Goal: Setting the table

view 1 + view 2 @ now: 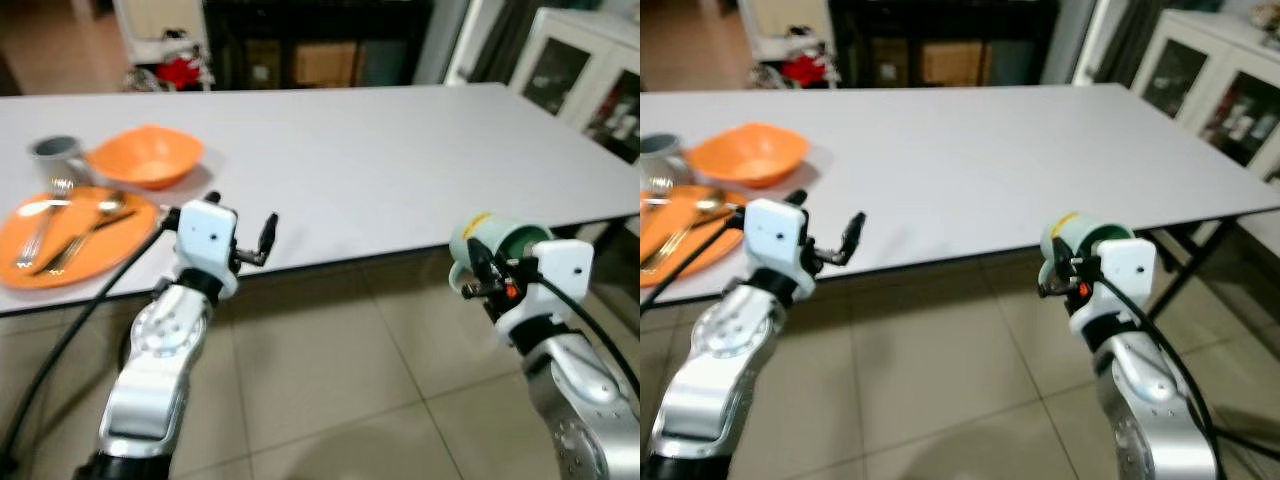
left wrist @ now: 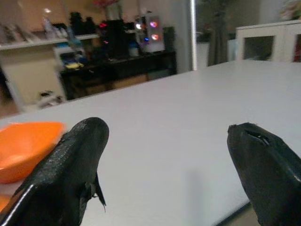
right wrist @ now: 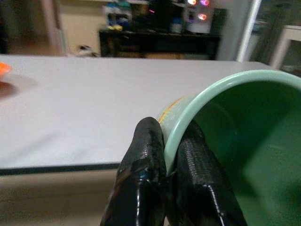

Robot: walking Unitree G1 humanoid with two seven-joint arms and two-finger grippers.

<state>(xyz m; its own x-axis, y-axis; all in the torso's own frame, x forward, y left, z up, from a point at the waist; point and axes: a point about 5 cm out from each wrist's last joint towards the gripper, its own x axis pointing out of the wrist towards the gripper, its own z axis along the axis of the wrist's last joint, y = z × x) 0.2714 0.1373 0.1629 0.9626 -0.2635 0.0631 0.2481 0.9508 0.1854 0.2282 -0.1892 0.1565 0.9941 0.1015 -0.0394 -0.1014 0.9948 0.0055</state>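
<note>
Right hand [image 1: 482, 268] pinches green mug [image 1: 497, 243] rim; mug tilted, mouth toward robot's right. Left hand [image 1: 240, 232] released.

A plate [image 1: 60, 262] sits at the left end of the table [image 1: 400, 170], near the front edge. A fork [image 1: 38, 228] and a spoon [image 1: 92, 226] lie on it. Just behind it sit a bowl [image 1: 148, 155] and, to the left, a grey cup [image 1: 58, 156]. A mug [image 1: 497, 243] is held up off the table, before its front edge on the right.
</note>
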